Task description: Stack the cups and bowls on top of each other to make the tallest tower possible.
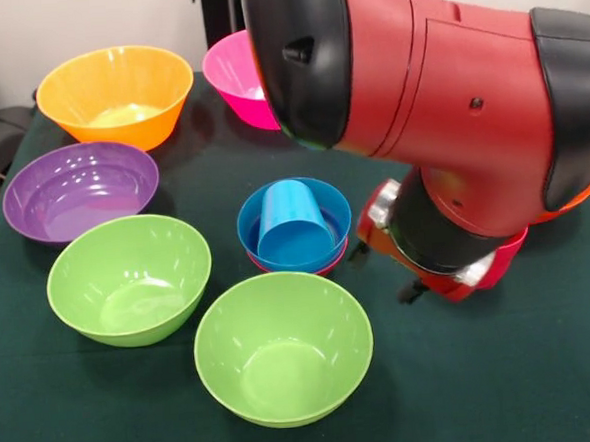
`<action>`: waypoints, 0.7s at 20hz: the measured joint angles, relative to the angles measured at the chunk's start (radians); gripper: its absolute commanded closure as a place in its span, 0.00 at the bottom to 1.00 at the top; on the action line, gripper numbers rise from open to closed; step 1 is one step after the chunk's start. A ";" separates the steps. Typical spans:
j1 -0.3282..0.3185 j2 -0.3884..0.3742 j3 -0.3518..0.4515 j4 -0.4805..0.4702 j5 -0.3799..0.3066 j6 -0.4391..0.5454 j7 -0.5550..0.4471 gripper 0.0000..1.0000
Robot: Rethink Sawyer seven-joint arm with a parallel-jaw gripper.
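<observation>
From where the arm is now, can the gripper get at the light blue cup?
Probably yes. The light blue cup lies tilted in the blue bowl, uncovered from above, with the arm just beside it. The gripper itself is in view.

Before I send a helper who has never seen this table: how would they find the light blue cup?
Start at the two lime green bowls at the table's near edge. Just behind them sits a small blue bowl. The light blue cup lies tilted inside it, the only tall, narrow piece.
</observation>
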 measured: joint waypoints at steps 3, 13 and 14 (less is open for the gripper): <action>-0.011 0.027 -0.093 -0.023 0.129 0.000 0.011 0.00; -0.008 0.026 -0.234 -0.016 0.194 0.000 0.015 0.00; -0.004 0.022 -0.238 -0.006 0.185 0.000 0.015 0.00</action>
